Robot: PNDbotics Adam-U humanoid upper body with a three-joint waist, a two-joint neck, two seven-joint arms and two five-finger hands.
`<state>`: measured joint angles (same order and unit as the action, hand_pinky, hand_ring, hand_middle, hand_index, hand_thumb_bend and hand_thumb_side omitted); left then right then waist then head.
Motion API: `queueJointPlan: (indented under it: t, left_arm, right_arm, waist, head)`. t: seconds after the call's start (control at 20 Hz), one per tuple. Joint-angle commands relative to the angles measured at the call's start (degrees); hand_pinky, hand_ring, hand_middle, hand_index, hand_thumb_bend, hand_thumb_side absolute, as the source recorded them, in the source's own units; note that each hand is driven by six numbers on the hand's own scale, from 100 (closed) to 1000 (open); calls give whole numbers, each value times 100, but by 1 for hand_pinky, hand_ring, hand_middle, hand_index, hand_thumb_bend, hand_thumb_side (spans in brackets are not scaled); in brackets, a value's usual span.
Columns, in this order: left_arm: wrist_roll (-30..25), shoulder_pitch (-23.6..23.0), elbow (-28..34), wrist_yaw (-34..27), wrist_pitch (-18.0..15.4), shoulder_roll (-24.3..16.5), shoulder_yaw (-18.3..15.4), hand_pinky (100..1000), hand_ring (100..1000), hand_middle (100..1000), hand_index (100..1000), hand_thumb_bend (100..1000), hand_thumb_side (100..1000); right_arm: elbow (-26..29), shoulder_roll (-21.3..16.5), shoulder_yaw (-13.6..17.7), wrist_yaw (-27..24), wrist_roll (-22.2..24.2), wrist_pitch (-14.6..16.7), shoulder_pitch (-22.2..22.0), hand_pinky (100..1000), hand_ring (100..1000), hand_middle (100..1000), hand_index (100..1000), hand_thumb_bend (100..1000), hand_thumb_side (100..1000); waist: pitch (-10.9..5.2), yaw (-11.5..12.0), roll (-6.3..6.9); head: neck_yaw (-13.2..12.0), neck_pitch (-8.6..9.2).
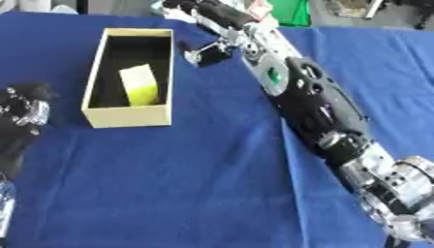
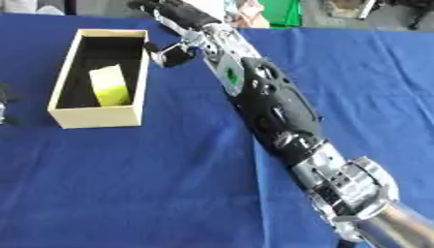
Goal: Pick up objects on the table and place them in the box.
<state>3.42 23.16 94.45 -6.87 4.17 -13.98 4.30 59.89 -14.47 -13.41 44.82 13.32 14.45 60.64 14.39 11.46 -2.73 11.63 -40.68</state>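
Observation:
A cream cardboard box (image 1: 129, 118) with a dark inside stands on the blue table at the upper left. A yellow-green block (image 1: 139, 85) lies tilted inside it. My right arm (image 1: 318, 109) stretches from the lower right corner up across the table. Its hand (image 2: 188, 20) is at the table's far edge, just right of the box's far end. A small pinkish-white thing (image 2: 247, 15) shows right beside that hand, partly hidden by it. My left hand (image 1: 23, 110) hovers at the left edge, left of the box and apart from it.
The blue cloth (image 1: 195, 184) covers the whole table. A green object (image 1: 291, 12) stands beyond the far edge, next to the pinkish thing. Grey floor and dark shapes lie behind the table.

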Motion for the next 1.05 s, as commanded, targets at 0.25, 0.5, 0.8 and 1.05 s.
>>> queueJointPlan:
  t: [0.25, 0.5, 0.8, 1.05]
  left_arm:
    - [151, 168, 239, 1388, 167, -184, 59, 267, 550, 410, 525, 100, 268]
    - [-302, 194, 257, 1581, -22, -170, 160, 213, 508, 373, 482, 100, 271]
    - [-1056, 210, 241, 1784, -498, -202, 143, 176, 478, 350, 479, 100, 224]
    - [-1217, 263, 203, 2095, -560, -217, 167, 128, 430, 281, 414, 100, 261]
  right_arm:
    - [1040, -562, -318, -1174, 387, -546, -166, 805, 916, 878, 1000, 100, 117]
    - [1680, -840, -440, -1788, 712, -683, -401, 807, 910, 865, 1000, 100, 263]
    - [2098, -1055, -464, -2291, 1133, -764, -592, 809, 915, 862, 1000, 100, 390]
    - [2227, -1089, -441, -2640, 1370, -813, -656, 813, 920, 865, 1000, 100, 256]
  waist:
    - [-163, -153, 53]
    - [-184, -272, 59]
    - [-199, -355, 63]
    - [-198, -380, 77]
  head:
    - [-88, 15]
    - [-126, 11]
    - [-148, -4]
    - [-157, -18]
